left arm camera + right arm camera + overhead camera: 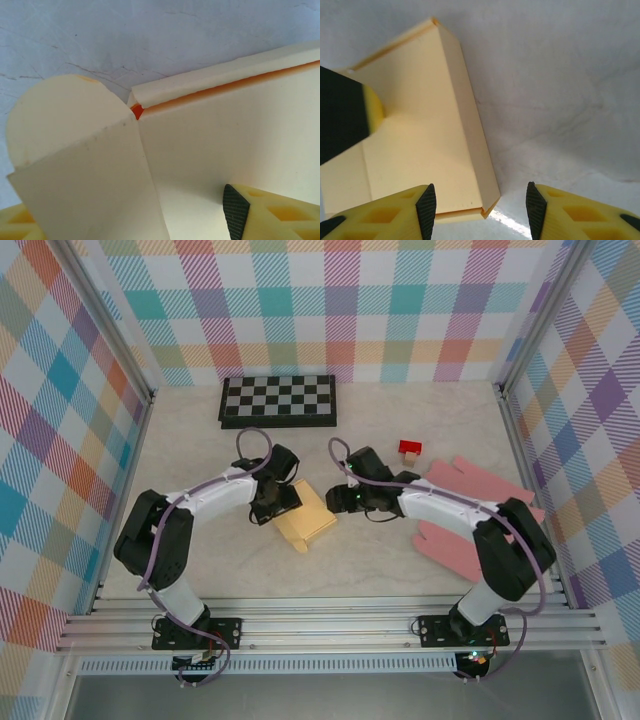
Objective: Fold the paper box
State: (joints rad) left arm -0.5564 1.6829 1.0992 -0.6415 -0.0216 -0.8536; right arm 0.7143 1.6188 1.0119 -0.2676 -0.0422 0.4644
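Your right pincer point(481, 212) hangs with its jaws apart and nothing between them but the near corner of the paper box point(305, 522); the black pads sit clear of the card. Your left pincer point(270, 502) also stands apart, low over the box, with one fingertip point(372, 107) resting on the top panel, so it looks to be pinning the box, not gripping it.

The box lies around the middle of the counter point(400, 570), between the two arms. I judge you are in the closing stage: the body is flattened into shape and a rounded tuck flap point(55, 120) stands up at one end, not yet pushed home. The next move probably calls for one pincer holding the body down while the other bends that flap over its crease and slides it in. Go gently, since thin card buckles easily.

The box is matte, pale yellow card with sharp creases, and an orange inner face shows along one fold point(225, 87). The pads are dark and finely textured on yellow latticed fingers. The counter is smooth, pale and faintly veined.
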